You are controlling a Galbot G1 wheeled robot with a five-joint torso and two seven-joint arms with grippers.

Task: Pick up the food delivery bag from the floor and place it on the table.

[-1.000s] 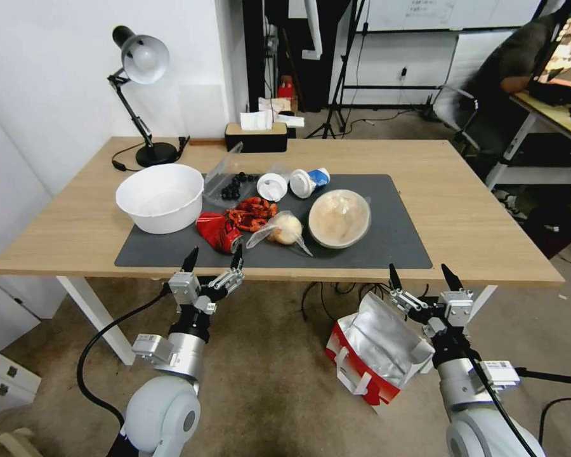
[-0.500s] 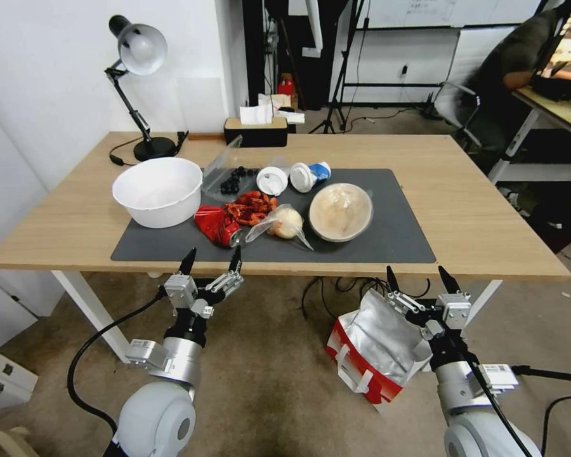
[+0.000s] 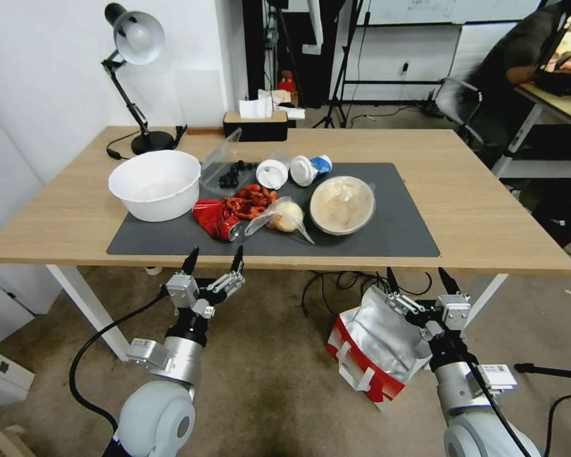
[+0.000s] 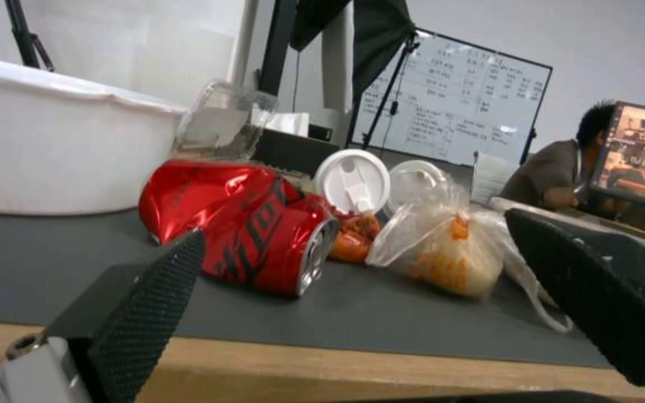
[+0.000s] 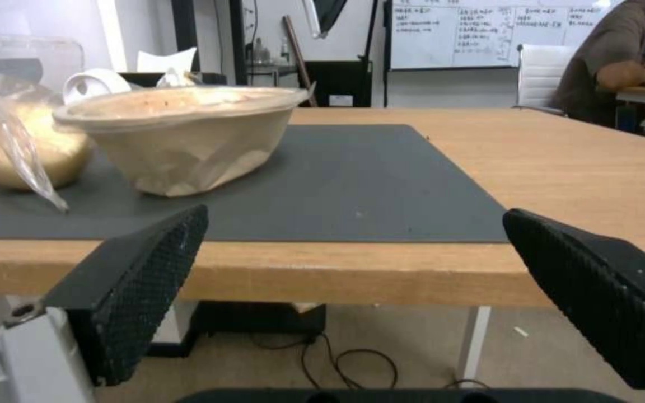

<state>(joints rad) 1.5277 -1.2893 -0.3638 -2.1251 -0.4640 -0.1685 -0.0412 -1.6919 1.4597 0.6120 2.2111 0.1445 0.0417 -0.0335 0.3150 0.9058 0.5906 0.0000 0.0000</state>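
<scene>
The food delivery bag (image 3: 374, 346), white with red sides and a silver foil lining, stands open-mouthed and tilted on the floor (image 3: 266, 381), just in front of the table (image 3: 488, 209). My right gripper (image 3: 417, 274) hovers open right above the bag's far rim, touching nothing, and faces the table edge (image 5: 353, 274). My left gripper (image 3: 213, 254) is open too, held up before the table's front edge, level with the grey mat (image 4: 382, 313). White loop handles hang on the bag's near side.
On the mat (image 3: 400, 235) lie a white bowl (image 3: 154, 184), a crushed red can (image 3: 217, 221), bagged food (image 3: 285, 219) and a paper bowl (image 3: 341, 204). Black cables (image 3: 336, 285) trail under the table. A white table leg (image 3: 85, 311) stands at the left.
The whole head picture has shifted a little, with the table's front edge now higher in it. Both grippers stay open and the bag has not moved.
</scene>
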